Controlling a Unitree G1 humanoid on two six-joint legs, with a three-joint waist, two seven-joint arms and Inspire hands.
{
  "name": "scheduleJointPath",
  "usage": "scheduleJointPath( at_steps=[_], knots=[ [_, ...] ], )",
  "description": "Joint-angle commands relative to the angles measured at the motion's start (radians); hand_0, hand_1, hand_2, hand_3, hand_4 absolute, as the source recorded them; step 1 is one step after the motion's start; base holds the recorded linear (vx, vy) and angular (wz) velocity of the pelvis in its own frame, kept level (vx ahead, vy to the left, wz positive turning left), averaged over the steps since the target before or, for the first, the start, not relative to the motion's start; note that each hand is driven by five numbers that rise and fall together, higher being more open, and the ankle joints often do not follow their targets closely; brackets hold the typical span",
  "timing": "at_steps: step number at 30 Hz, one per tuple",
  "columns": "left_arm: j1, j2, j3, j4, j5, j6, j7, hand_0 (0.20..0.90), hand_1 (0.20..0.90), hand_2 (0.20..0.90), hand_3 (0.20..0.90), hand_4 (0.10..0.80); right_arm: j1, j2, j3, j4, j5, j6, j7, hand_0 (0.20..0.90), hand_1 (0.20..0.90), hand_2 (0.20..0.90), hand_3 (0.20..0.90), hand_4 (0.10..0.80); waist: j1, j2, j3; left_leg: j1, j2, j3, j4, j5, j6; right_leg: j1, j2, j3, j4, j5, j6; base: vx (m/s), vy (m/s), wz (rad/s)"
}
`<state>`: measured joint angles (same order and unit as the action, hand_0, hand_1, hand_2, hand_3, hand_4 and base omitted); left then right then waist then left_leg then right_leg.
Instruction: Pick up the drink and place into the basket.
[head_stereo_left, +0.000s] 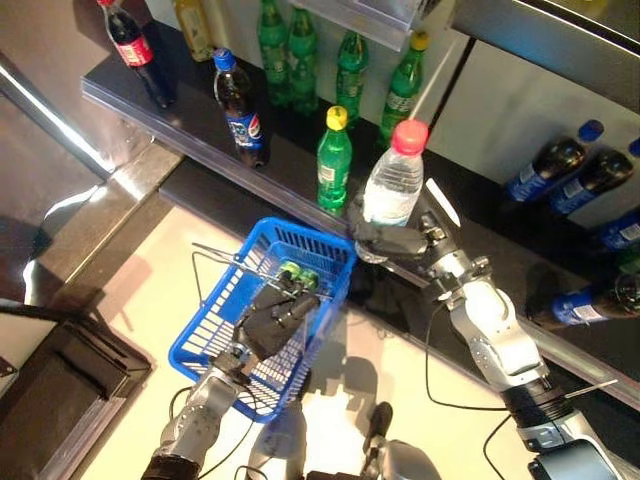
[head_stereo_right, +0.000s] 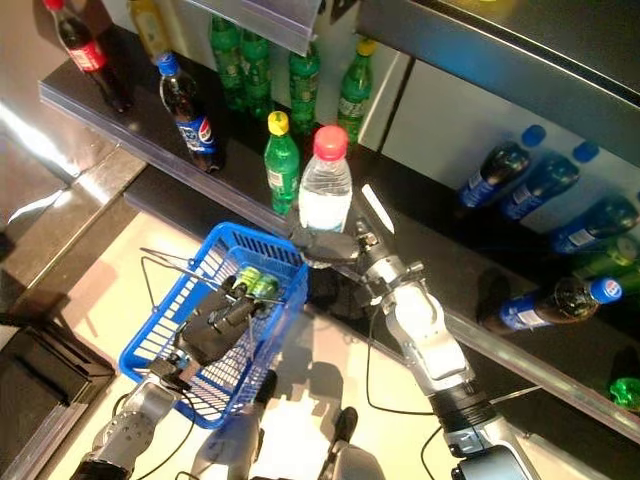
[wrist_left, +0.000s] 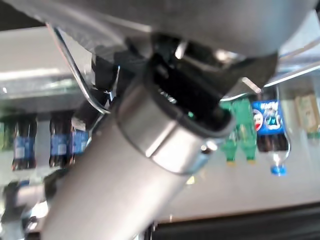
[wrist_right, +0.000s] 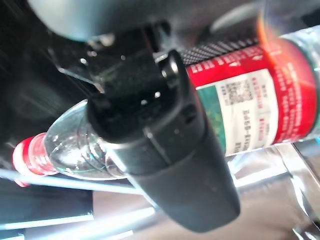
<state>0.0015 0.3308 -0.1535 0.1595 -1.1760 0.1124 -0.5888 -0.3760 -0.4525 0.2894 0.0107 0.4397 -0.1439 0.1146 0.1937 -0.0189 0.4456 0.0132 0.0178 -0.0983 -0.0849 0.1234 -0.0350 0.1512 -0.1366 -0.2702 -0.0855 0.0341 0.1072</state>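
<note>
A clear water bottle (head_stereo_left: 393, 185) with a pink-red cap and red label (wrist_right: 250, 110) stands upright in my right hand (head_stereo_left: 402, 243), whose fingers and thumb (wrist_right: 165, 165) are curled round its lower body. It hangs at the shelf's front edge, just above the far right corner of the blue wire basket (head_stereo_left: 215, 320). My left hand (head_stereo_left: 280, 318) is curled round the basket's wire handles and holds it off the floor. A green bottle (head_stereo_left: 298, 272) lies inside at the far end. The basket's wire handles (head_stereo_left: 215, 255) are raised.
The dark shelf (head_stereo_left: 130, 100) behind carries several green bottles (head_stereo_left: 334, 160) and cola bottles (head_stereo_left: 240, 110). Dark blue-capped bottles (head_stereo_left: 545, 165) stand on the same shelf at the right. A dark tray-like object (head_stereo_left: 60, 385) sits on the floor at the left.
</note>
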Motion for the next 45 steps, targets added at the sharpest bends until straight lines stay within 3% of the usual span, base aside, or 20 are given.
scheduleJointPath(
  at_steps=[1,12,45],
  knots=[
    [-0.054,-0.036,-0.063,-0.185,-0.075,-0.084,-0.123,0.3,0.3,0.3,0.2,0.1,-0.016,0.056,0.067,-0.084,0.05,-0.119,0.021,0.3,0.3,0.3,0.2,0.1,0.026,-0.016,-0.377,0.04,0.003,0.017,-0.002,-0.062,0.006,-0.014,-0.013,-0.046,0.001,0.035,-0.02,0.001,0.002,0.12],
    [-0.084,-0.022,-0.1,-0.326,-0.031,-0.014,-0.15,0.3,0.3,0.3,0.2,0.1,-0.109,0.109,0.188,-0.006,-0.025,-0.111,-0.043,0.3,0.3,0.3,0.2,0.1,0.107,-0.026,-0.383,0.017,-0.011,-0.055,-0.002,-0.04,0.0,0.007,-0.004,-0.107,0.005,0.023,-0.029,0.011,-0.017,0.23],
    [-0.143,0.007,-0.162,-0.567,-0.05,0.07,-0.281,0.3,0.3,0.3,0.2,0.1,-0.208,0.09,0.326,0.189,-0.231,0.007,-0.067,0.3,0.3,0.3,0.2,0.1,0.199,-0.035,-0.392,-0.017,-0.041,-0.158,-0.002,-0.01,-0.006,0.025,-0.004,-0.187,0.011,0.011,-0.031,0.005,0.003,0.09]
  ],
)
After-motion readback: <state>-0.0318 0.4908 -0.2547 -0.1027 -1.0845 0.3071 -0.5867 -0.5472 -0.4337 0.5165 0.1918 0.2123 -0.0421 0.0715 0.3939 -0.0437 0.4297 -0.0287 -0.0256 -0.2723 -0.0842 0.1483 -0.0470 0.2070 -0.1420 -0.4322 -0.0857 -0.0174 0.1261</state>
